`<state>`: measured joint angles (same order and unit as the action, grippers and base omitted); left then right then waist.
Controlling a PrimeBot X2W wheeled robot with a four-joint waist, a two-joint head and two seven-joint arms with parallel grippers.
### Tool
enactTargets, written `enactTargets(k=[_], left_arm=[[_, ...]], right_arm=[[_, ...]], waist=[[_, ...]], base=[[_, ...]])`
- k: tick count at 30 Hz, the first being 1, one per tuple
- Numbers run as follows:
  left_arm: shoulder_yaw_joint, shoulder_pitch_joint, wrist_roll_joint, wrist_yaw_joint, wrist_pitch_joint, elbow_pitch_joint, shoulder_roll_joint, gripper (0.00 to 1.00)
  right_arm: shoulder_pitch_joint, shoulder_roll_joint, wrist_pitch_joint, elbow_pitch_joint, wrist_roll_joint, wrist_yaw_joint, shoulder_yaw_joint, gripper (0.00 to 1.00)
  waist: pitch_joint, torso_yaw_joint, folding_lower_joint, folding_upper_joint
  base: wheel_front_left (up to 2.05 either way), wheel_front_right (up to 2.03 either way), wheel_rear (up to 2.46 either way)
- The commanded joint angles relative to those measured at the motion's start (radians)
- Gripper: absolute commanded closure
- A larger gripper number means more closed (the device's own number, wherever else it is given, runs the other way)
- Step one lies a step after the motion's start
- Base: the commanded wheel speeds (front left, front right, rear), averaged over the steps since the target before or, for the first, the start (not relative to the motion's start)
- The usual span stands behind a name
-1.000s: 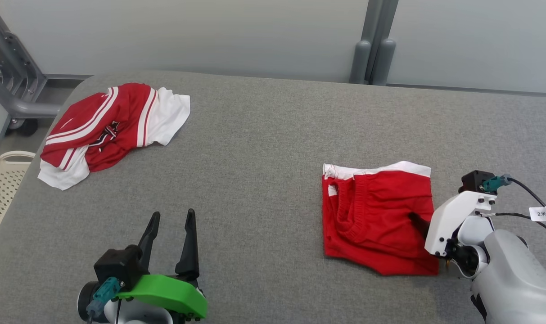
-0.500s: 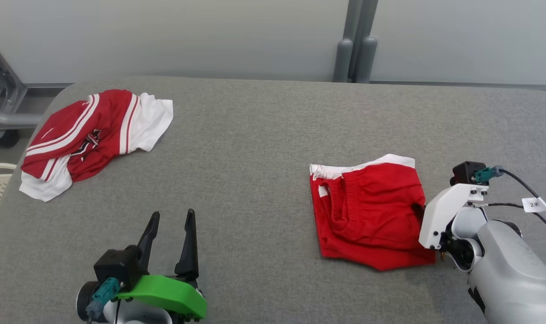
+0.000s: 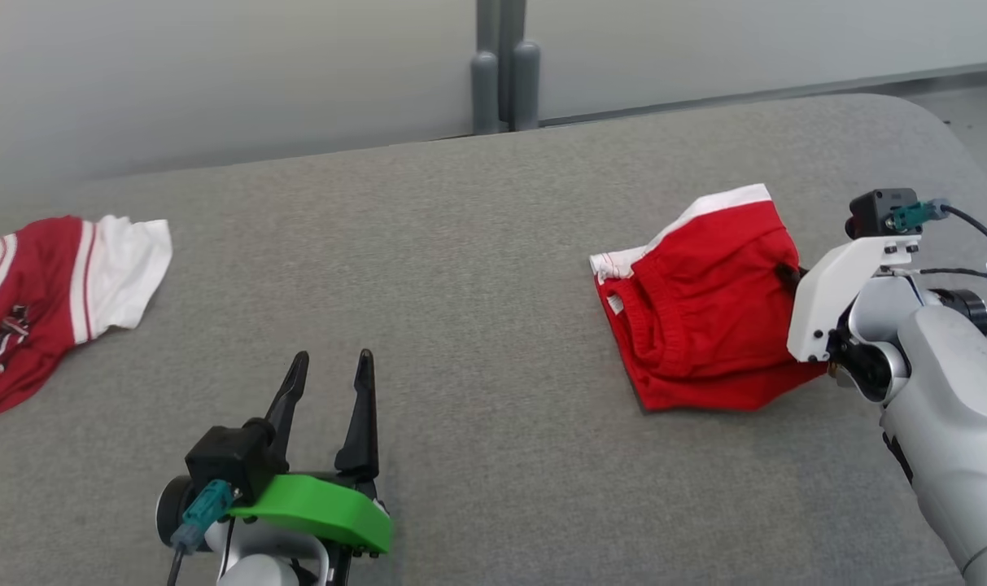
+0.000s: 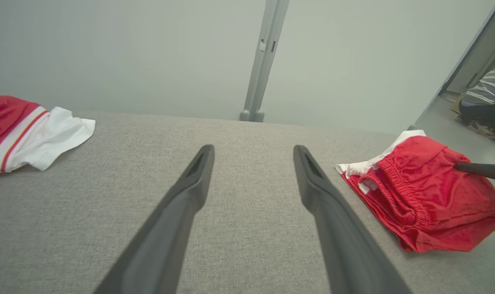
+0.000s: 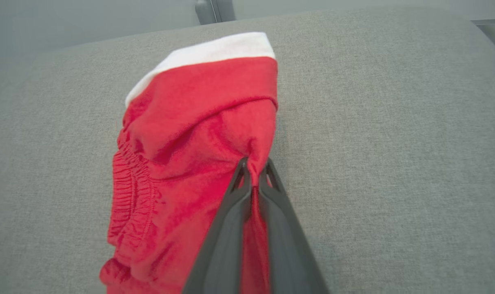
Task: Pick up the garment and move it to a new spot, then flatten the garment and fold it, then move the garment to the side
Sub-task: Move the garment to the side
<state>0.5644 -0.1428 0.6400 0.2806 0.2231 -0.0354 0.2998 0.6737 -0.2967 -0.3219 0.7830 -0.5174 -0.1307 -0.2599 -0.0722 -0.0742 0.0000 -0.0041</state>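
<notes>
The garment (image 3: 696,309) is a folded pair of red shorts with a white band, lying right of centre on the grey table (image 3: 477,244). My right gripper (image 3: 786,273) is shut on its right edge. In the right wrist view the two fingers pinch a tuft of red cloth at the right gripper (image 5: 254,165), and the garment (image 5: 190,134) is pulled up into a ridge there. My left gripper (image 3: 332,362) stands open and empty over bare table at the lower left. The left wrist view shows the left gripper (image 4: 253,151) spread wide, with the garment (image 4: 418,196) to its right.
A second red and white garment (image 3: 45,285) lies crumpled at the table's left edge, also seen as the second garment (image 4: 31,130). Grey posts (image 3: 501,73) stand against the wall behind the table. A seated person (image 4: 486,98) shows through a doorway at the far right.
My right gripper has shut on the garment's right edge and drawn it rightward and farther away, bunching the cloth. The head view has swung right. The left gripper stays open.
</notes>
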Motion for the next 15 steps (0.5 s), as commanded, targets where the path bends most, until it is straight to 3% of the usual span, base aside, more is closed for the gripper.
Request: enactTargets(k=[1,8,15], left_arm=[[0.002,-0.019,-0.006,-0.006,0.005,-0.002,-0.002,0.00],[0.020,-0.071,-0.022,-0.018,-0.007,-0.016,-0.007,0.00],[0.029,-0.104,-0.034,-0.021,-0.015,-0.024,-0.006,0.00]], right_arm=[[0.013,-0.001,0.006,-0.004,0.005,0.000,-0.004,1.00],[0.074,0.016,0.026,0.010,0.006,0.000,-0.025,1.00],[0.124,0.031,0.063,0.049,0.005,0.000,-0.032,1.00]], waist=[[-0.042,-0.092,0.0000,0.0041],[-0.083,-0.176,0.0000,0.0041],[-0.110,-0.182,0.0000,0.0041]], base=[[0.00,0.00,0.00],[0.00,0.00,0.00],[0.00,0.00,0.00]])
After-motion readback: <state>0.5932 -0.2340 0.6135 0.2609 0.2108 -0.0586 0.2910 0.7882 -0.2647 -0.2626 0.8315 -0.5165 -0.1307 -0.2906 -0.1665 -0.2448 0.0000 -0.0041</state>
